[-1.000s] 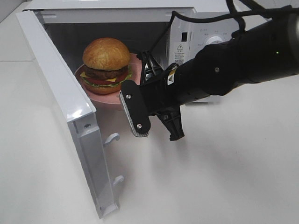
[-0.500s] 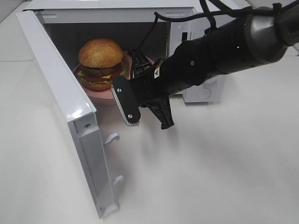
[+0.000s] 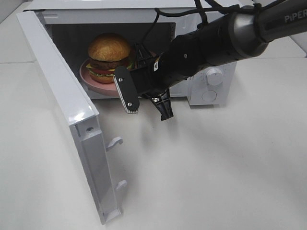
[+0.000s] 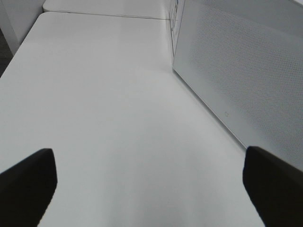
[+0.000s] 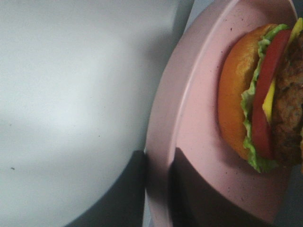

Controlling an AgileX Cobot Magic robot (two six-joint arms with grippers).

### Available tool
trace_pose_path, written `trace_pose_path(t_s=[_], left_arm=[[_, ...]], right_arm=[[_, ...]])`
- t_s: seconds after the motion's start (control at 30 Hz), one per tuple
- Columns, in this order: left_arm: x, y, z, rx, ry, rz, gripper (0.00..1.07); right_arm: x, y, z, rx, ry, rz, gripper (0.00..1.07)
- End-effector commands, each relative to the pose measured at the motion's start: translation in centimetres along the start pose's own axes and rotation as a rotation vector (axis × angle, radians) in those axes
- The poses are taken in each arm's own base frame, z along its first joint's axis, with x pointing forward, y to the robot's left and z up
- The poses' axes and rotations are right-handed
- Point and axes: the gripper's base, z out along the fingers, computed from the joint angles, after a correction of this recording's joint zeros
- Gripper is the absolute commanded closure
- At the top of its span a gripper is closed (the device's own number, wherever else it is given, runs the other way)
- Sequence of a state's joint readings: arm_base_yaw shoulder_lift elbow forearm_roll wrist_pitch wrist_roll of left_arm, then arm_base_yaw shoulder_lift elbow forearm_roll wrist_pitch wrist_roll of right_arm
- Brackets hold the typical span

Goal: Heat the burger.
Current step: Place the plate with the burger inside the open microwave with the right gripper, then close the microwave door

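The burger (image 3: 109,51), with a golden bun, dark patty, cheese, tomato and lettuce, rests on a round pink plate (image 3: 92,80) just inside the open microwave (image 3: 115,17). My right gripper (image 3: 140,61) is shut on the plate's right rim and its arm reaches in from the right. The right wrist view shows the plate (image 5: 189,118) pinched between dark fingers (image 5: 124,198), with the burger (image 5: 255,94) close by. My left gripper (image 4: 151,184) stands open over bare table and holds nothing. It does not show in the exterior high view.
The microwave door (image 3: 62,96) swings out toward the front left, with its latch hooks (image 3: 115,142) sticking out. The control panel with its dials (image 3: 216,75) is behind the right arm. In the left wrist view, the microwave's perforated side wall (image 4: 236,71) stands beside the left gripper.
My right arm has carried the plate and burger back, deeper into the microwave cavity. The left gripper's view gives no earlier frame.
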State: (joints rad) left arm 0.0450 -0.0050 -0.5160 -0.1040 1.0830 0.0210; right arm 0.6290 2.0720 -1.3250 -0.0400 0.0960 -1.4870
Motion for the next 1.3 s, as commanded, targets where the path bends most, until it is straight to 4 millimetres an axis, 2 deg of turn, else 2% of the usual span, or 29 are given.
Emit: trace_pose_path(t_s=[0.03, 0.4, 0.53, 0.57, 0.6, 0.63, 0.8, 1.03, 1.3], left_arm=[[0.0, 0.0, -0.1, 0.004, -0.026, 0.008, 0.07], [0.0, 0.0, -0.1, 0.004, -0.026, 0.008, 0.07], [0.0, 0.0, -0.1, 0.004, -0.026, 0.008, 0.07], [0.0, 0.0, -0.1, 0.004, -0.026, 0.008, 0.07], [0.0, 0.0, -0.1, 0.004, -0.026, 0.008, 0.07], [0.0, 0.0, -0.1, 0.004, -0.026, 0.008, 0.07], [0.0, 0.0, -0.1, 0.004, -0.026, 0.008, 0.07], [0.0, 0.0, -0.1, 0.004, -0.026, 0.008, 0.07], [0.0, 0.0, -0.1, 0.004, -0.026, 0.008, 0.07]], right_arm=[[0.1, -2.3, 0.1, 0.084, 0.005, 0.014, 1.04], [0.2, -3.7, 1.3, 0.110, 0.013, 0.080, 0.94], [0.2, -3.8, 1.2, 0.115, 0.013, 0.085, 0.85], [0.2, -3.8, 1.2, 0.111, 0.014, 0.084, 0.80], [0.2, -3.8, 1.2, 0.111, 0.014, 0.084, 0.80], [0.2, -3.8, 1.2, 0.111, 0.013, 0.091, 0.74], [0.2, -3.8, 1.2, 0.108, 0.012, 0.137, 0.63], [0.3, -3.7, 0.8, 0.101, 0.013, 0.159, 0.60], [0.3, -2.4, -1.3, 0.099, 0.010, 0.150, 0.57]])
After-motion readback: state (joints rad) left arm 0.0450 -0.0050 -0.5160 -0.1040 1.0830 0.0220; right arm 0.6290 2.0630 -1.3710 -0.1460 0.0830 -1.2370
